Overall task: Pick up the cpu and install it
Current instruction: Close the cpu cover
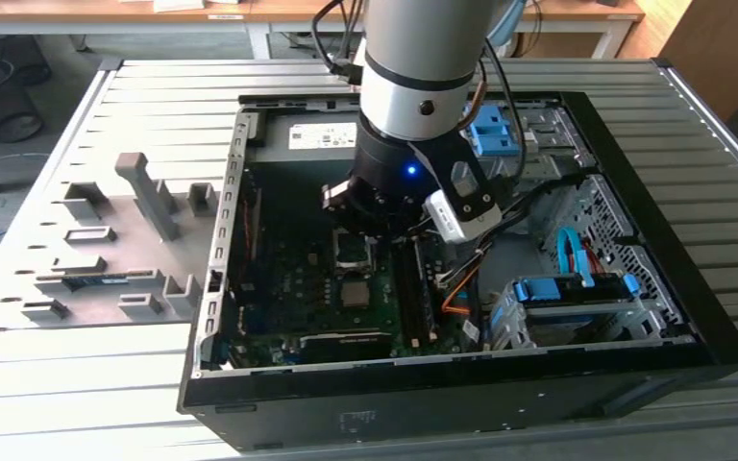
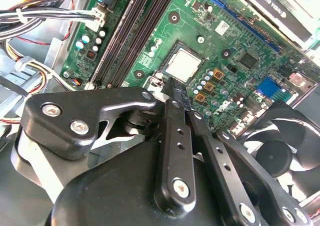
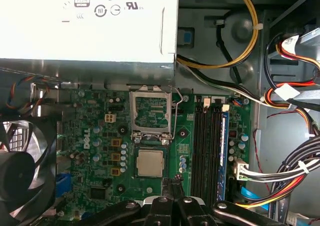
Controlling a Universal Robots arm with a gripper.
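Ribbed grey bench [image 1: 87,394] carries an open black computer case [image 1: 472,408]. Nearest in the first wrist view, the gripper [image 3: 175,182] has its fingertips pressed together with nothing between them, just above the green motherboard [image 3: 90,136]. Just beyond, the cpu [image 3: 150,163] lies flat in its socket, apart from the fingertips. Behind it the metal load frame [image 3: 150,110] stands open. Farthest sits the power supply [image 3: 50,35], its white label bearing printed marks.

A green motherboard [image 3: 90,136] lies under the claw [image 3: 173,182], black memory slots [image 3: 207,146] just beside the claw, a black fan [image 3: 20,171] farther aside, a white-labelled power supply [image 3: 85,30] well beyond.
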